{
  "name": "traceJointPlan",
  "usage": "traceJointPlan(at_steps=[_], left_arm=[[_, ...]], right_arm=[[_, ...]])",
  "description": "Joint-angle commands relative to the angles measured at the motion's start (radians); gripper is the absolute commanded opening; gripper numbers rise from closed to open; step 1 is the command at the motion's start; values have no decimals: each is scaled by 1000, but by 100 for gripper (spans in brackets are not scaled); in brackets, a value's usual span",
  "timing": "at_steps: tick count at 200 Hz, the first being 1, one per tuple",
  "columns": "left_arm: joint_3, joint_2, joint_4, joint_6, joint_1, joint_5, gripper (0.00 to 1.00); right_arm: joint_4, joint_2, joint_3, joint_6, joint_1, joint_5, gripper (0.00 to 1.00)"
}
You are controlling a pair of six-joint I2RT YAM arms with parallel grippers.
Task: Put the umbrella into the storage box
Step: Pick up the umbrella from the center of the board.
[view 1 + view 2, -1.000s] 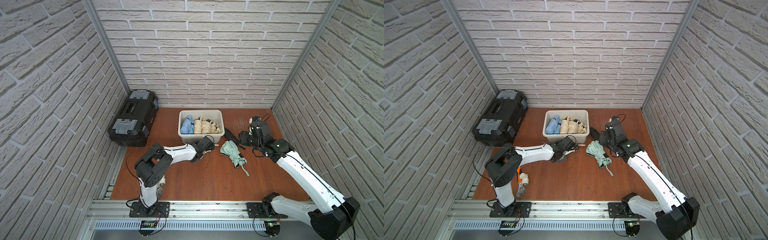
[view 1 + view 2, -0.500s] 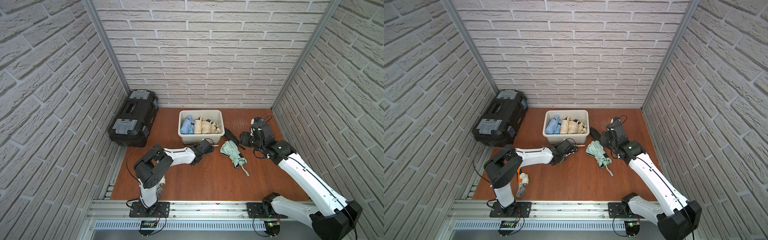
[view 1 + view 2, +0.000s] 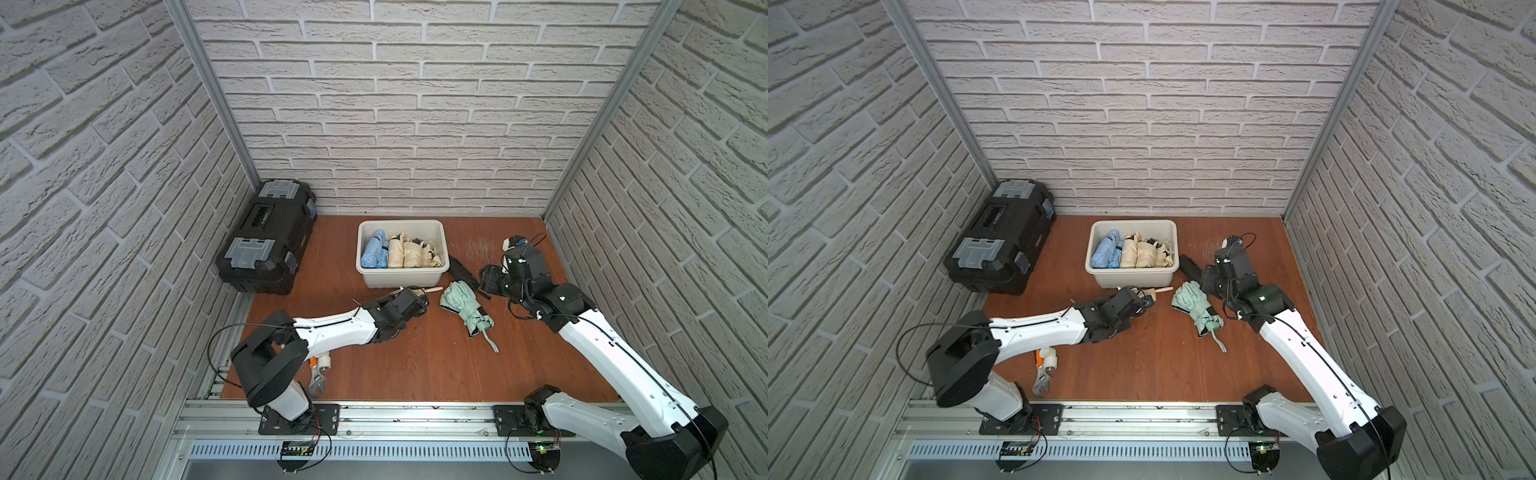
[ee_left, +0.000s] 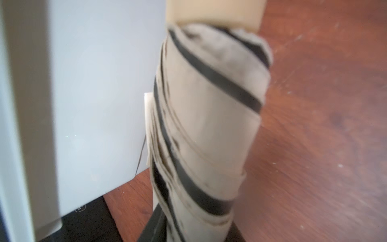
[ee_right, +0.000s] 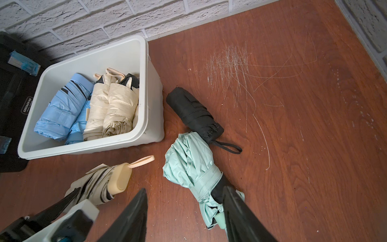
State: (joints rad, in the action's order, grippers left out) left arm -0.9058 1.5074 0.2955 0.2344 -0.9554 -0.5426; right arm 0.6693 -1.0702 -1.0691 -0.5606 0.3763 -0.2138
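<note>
My left gripper [image 3: 417, 297] is shut on a cream umbrella with black stripes [image 4: 209, 125], low over the floor right in front of the off-white storage box [image 3: 401, 282]. Its cream handle and strap [image 5: 120, 178] point toward the right arm. A mint-green umbrella [image 3: 465, 307] lies on the floor to the right, with a black umbrella [image 3: 461, 270] beside the box's right wall. My right gripper [image 5: 184, 188] hangs open above the floor, one finger [image 5: 232, 201] over the mint umbrella's handle end. The box holds blue and cream folded umbrellas.
A black toolbox with grey latches [image 3: 266, 241] stands against the left wall. A wrench [image 3: 318, 380] and a white tape roll [image 3: 324, 361] lie near the left arm's base. Brick walls close in three sides.
My left gripper has closed on the cream striped umbrella. The right arm has hardly moved.
</note>
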Motion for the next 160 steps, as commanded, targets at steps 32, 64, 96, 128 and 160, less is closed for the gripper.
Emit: traceJointPlan(at_steps=[32,64,96,128,160], left_arm=[[-10,-227,-7,-351,71,227,19],[33,-345,-107,-513,199,454,19],[88,-402,-252,-680,364,705,19],[117,-416,-391,-780,463,909,19],[125,-391,-539,-882,509,1093,21]], right_arm=[[-63,26,11,84,-6,124,61],[-121,14,11,148,-5,281,61],[-221,-36,1,204,-3,604,68],[-270,-121,-33,195,7,803,73],[-367,-172,-58,174,16,907,80]])
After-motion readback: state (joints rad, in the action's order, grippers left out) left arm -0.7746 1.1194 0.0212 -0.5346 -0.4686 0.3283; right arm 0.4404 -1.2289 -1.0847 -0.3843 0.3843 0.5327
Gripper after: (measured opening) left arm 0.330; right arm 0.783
